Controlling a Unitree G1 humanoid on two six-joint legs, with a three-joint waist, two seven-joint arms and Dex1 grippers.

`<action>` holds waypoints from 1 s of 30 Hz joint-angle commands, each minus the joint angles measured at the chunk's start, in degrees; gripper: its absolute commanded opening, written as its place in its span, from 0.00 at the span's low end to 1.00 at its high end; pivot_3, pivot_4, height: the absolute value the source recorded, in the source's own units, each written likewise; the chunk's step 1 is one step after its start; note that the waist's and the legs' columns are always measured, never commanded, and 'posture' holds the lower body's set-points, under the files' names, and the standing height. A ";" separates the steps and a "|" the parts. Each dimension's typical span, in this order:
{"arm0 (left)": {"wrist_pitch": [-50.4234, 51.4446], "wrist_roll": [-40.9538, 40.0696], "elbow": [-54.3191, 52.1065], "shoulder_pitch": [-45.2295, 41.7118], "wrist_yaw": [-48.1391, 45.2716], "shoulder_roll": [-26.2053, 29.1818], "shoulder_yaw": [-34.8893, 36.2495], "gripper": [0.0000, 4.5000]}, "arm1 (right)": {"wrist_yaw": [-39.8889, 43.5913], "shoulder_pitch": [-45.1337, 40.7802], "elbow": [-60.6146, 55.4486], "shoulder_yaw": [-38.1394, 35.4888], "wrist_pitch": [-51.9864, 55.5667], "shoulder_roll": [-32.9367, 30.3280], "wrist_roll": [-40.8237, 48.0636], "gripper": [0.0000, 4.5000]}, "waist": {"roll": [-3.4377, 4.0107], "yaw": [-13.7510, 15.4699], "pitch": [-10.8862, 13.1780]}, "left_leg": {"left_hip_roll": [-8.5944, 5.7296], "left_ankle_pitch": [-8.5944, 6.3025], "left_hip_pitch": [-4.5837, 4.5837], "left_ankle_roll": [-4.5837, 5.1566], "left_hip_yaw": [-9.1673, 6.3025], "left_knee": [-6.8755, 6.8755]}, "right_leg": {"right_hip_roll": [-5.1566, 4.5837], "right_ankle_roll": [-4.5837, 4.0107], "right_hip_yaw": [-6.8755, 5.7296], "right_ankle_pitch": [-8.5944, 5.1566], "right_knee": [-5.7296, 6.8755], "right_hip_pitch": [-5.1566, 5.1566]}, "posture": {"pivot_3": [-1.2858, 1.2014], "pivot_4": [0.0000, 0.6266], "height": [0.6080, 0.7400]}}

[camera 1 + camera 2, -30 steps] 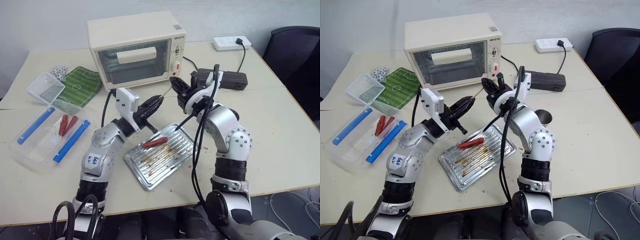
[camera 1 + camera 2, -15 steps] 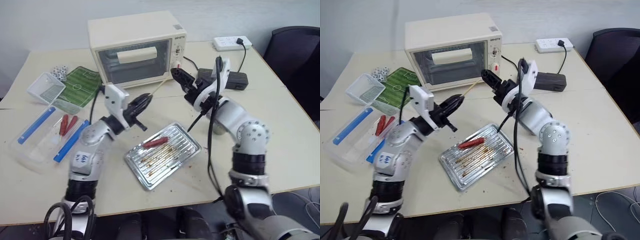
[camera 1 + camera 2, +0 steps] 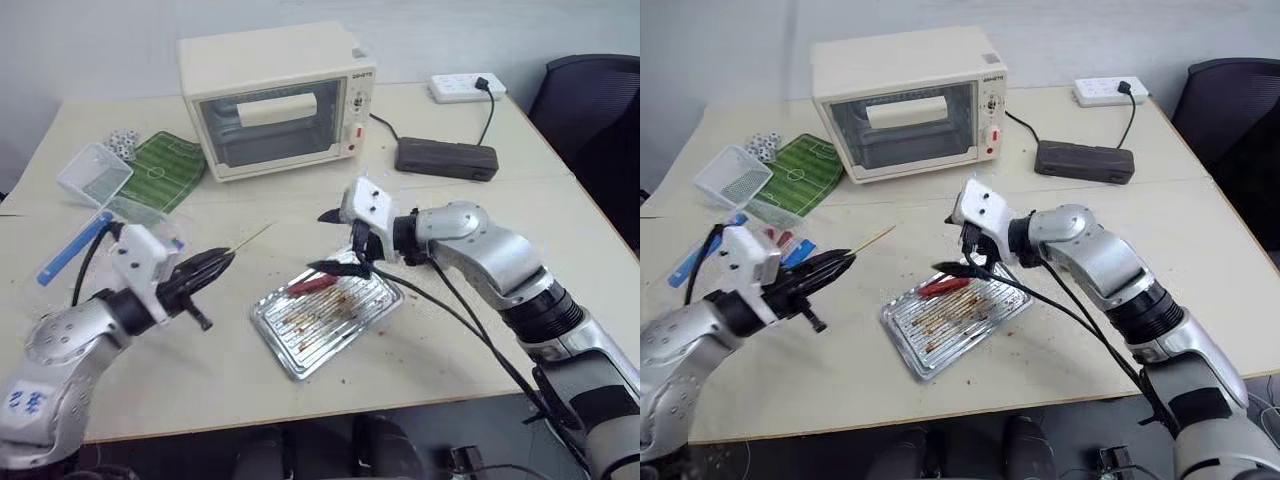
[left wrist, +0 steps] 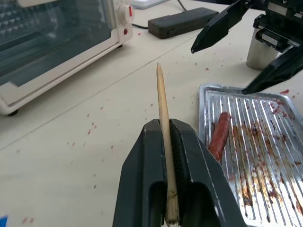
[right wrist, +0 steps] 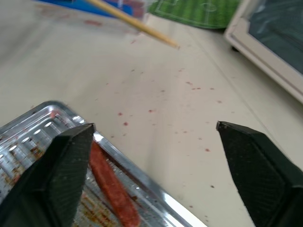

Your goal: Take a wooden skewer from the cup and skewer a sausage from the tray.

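Wooden skewer (image 4: 163,118) sits clamped between my left gripper's (image 3: 208,268) two black fingers, its long axis running straight out along them and its pointed tip aimed away from the jaws toward the toaster oven (image 3: 272,95) side of the table. My right gripper (image 3: 332,241) has its jaws spread wide apart, holding nothing; one fingertip hangs over the far rim of the tray (image 3: 300,345), the other stands off over bare tabletop. Close to that lower fingertip the sausage (image 4: 219,134) lies flat on the tray's ribbed bottom, its length roughly along the ribs. I see the cream table (image 3: 520,230) speckled with red crumbs around the tray. Farther out are a black box (image 3: 446,158), a power strip (image 3: 467,86), a green pitch mat (image 3: 165,168) and a white mesh basket (image 3: 94,173).
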 commanded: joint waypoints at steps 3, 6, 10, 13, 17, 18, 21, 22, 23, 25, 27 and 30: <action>0.76 -1.97 -4.88 2.08 2.06 0.21 3.29 0.00 | 6.70 0.57 -0.32 -0.10 -4.05 1.06 -5.22 0.99 | -0.01 0.03 0.00 | -0.02 0.00 0.00 0.00 -0.04 0.02 | -0.03 -0.02 -0.05 0.01 -0.03 0.05 | 0.52 0.24 1.00; 0.75 -1.93 -6.02 2.80 3.20 -0.25 2.76 0.00 | 8.64 1.22 0.37 -0.68 -4.56 1.93 -6.59 0.96 | 0.00 -0.13 0.00 | 0.01 -0.01 0.02 -0.03 -0.05 0.02 | 0.00 -0.03 -0.05 0.01 -0.01 0.04 | 0.52 0.24 1.00; 0.79 -2.01 -7.11 3.33 4.27 -0.62 2.03 0.00 | 9.82 1.86 2.16 -1.32 -4.94 3.60 -8.55 0.74 | -0.01 -0.22 0.00 | 0.02 -0.02 0.02 -0.04 -0.02 0.02 | 0.02 -0.04 -0.04 0.01 0.01 0.02 | 0.52 0.24 1.00; 1.01 -2.25 -7.38 2.91 4.80 -0.53 1.64 0.00 | 10.42 2.77 3.59 -1.27 -5.35 4.64 -10.07 0.52 | -0.01 -0.20 0.00 | 0.03 -0.02 0.03 -0.05 -0.02 0.02 | 0.03 -0.05 -0.04 0.01 0.02 0.03 | 0.52 0.24 1.00; 0.81 -2.39 -6.83 2.32 4.89 -0.08 1.20 0.00 | 11.43 3.40 4.76 -1.27 -6.28 5.49 -12.28 0.31 | -0.01 -0.18 0.00 | 0.00 -0.02 0.04 -0.04 -0.01 0.02 | 0.00 -0.05 -0.03 0.01 0.03 0.04 | 0.52 0.24 1.00; 0.77 -2.41 -6.73 2.22 4.90 -0.01 1.13 0.00 | 11.67 3.48 4.94 -1.34 -6.52 5.66 -12.74 0.31 | -0.01 -0.16 0.00 | 0.00 -0.02 0.04 -0.04 -0.01 0.02 | 0.00 -0.05 -0.02 0.01 0.03 0.04 | 0.52 0.24 1.00; 0.43 -2.12 -6.13 1.40 4.62 0.25 0.38 0.00 | 12.43 3.58 6.23 -1.11 -7.34 6.31 -14.03 0.31 | -0.01 -0.19 0.00 | 0.00 -0.02 0.06 -0.05 -0.02 0.02 | 0.02 -0.05 -0.03 0.01 0.03 0.05 | 0.52 0.24 1.00; 0.31 -1.99 -6.01 1.23 4.51 0.31 0.17 0.00 | 12.61 3.61 6.67 -1.07 -7.69 6.55 -14.50 0.31 | -0.01 -0.19 0.00 | 0.01 -0.02 0.07 -0.05 -0.02 0.02 | 0.02 -0.05 -0.03 0.01 0.04 0.06 | 0.52 0.24 1.00; 0.22 -1.87 -5.86 1.00 4.48 0.34 -0.10 0.00 | 12.66 3.44 7.50 -0.89 -8.37 6.90 -15.25 0.31 | -0.01 -0.19 0.00 | 0.01 -0.02 0.07 -0.05 -0.01 0.02 | 0.03 -0.05 -0.03 0.01 0.04 0.05 | 0.52 0.24 1.00; 0.10 -1.75 -5.69 0.71 4.46 0.36 -0.43 0.00 | 12.91 3.17 8.79 -0.68 -9.42 7.50 -16.43 0.31 | -0.01 -0.19 0.00 | 0.01 -0.02 0.08 -0.05 -0.01 0.02 | 0.03 -0.05 -0.03 0.01 0.04 0.06 | 0.52 0.24 1.00; 0.01 -1.67 -5.57 0.47 4.43 0.39 -0.65 0.00 | 13.33 2.91 10.23 -0.55 -10.50 8.13 -17.56 0.31 | -0.01 -0.20 0.00 | 0.00 -0.02 0.08 -0.05 0.00 0.02 | 0.03 -0.05 -0.02 0.01 0.05 0.05 | 0.52 0.24 1.00; -0.10 -1.56 -5.33 0.08 4.38 0.48 -0.95 0.00 | 13.97 2.32 13.16 0.10 -12.74 9.09 -19.67 0.31 | -0.02 -0.21 -0.01 | 0.01 -0.01 0.09 -0.06 0.00 0.02 | 0.05 -0.05 -0.02 0.01 0.05 0.06 | 0.52 0.24 1.00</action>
